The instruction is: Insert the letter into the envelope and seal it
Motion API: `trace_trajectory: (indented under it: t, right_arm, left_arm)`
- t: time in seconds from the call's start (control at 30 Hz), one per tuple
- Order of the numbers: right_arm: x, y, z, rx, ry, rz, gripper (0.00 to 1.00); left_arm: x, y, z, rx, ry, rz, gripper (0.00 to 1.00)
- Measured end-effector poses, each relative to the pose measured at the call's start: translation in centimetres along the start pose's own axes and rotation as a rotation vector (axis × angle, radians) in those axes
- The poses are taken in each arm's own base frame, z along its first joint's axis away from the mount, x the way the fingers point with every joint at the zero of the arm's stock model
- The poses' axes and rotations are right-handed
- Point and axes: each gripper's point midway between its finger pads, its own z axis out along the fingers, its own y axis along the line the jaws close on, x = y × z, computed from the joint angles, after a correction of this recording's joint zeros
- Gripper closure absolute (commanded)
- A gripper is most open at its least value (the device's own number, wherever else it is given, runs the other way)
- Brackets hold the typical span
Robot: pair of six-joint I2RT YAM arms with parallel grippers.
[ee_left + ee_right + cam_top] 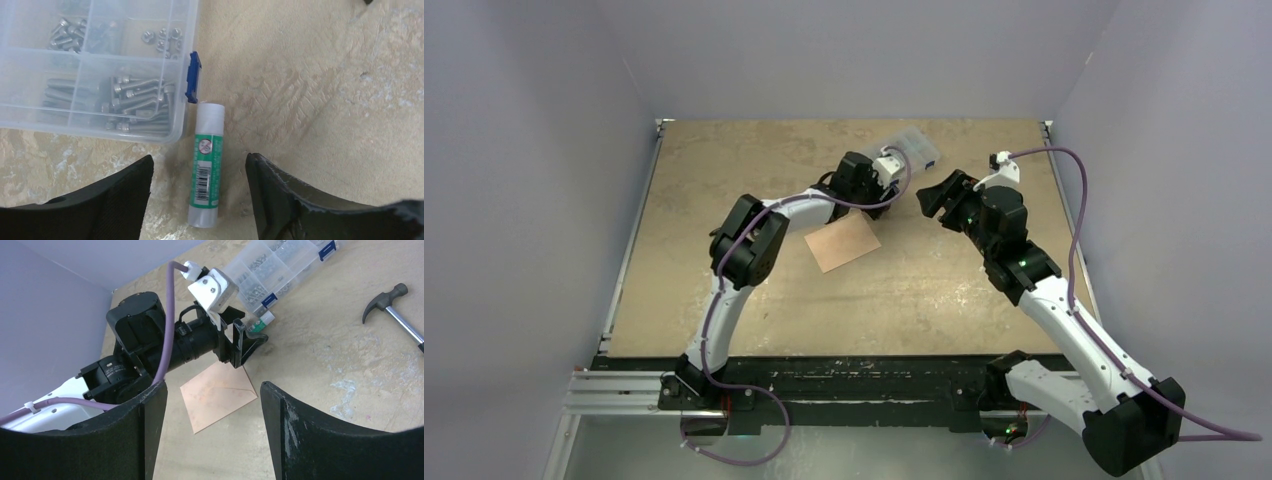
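Note:
The salmon-tan envelope lies flat mid-table with its pointed flap folded down on it; the right wrist view shows the envelope just beyond my right fingertips. The letter shows in no view. My left gripper hovers behind the envelope, low over the table and open. In its wrist view the left gripper straddles a green-labelled glue stick lying on the wood, with a gap on each side. My right gripper is open and empty, raised to the right of the envelope and facing it, as its view shows.
A clear plastic parts box of screws and nuts sits at the back, right beside the glue stick; from above the box lies just behind the left wrist. A hammer lies on the table to the right.

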Motion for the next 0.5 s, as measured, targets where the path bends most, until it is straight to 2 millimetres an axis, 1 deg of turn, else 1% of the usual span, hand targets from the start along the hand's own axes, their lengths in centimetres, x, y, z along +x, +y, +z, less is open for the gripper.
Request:
trace_trajectory:
  t: [0.03, 0.07, 0.2, 0.3, 0.37, 0.43, 0.5]
  right_arm:
    - [0.0, 0.0, 0.0, 0.001, 0.0, 0.0, 0.29]
    - [0.0, 0.0, 0.0, 0.001, 0.0, 0.0, 0.29]
    - [0.0, 0.0, 0.0, -0.001, -0.002, 0.0, 0.29]
    - [-0.1, 0.1, -0.1, -0.003, -0.005, 0.001, 0.3]
    - [-0.1, 0.0, -0.1, -0.002, -0.003, 0.001, 0.33]
    - [0.1, -0.1, 0.0, 0.003, 0.002, 0.0, 0.4]
    - [1.0, -0.7, 0.4, 0.015, 0.023, -0.005, 0.45]
  left_arm:
    - [-0.2, 0.1, 0.0, -0.001, -0.001, -0.009, 0.16]
    - [-0.4, 0.2, -0.1, -0.003, -0.002, -0.017, 0.11]
    - [-2.0, 0.7, -0.5, 0.007, -0.033, -0.048, 0.06]
    - [-3.1, 1.1, -1.8, 0.023, -0.045, -0.074, 0.03]
    - [-4.0, 1.2, -3.0, 0.027, -0.056, -0.092, 0.02]
    - [-5.0, 1.3, -4.9, 0.021, -0.064, -0.125, 0.01]
    - [-6.3, 1.8, -6.9, -0.004, -0.08, -0.176, 0.01]
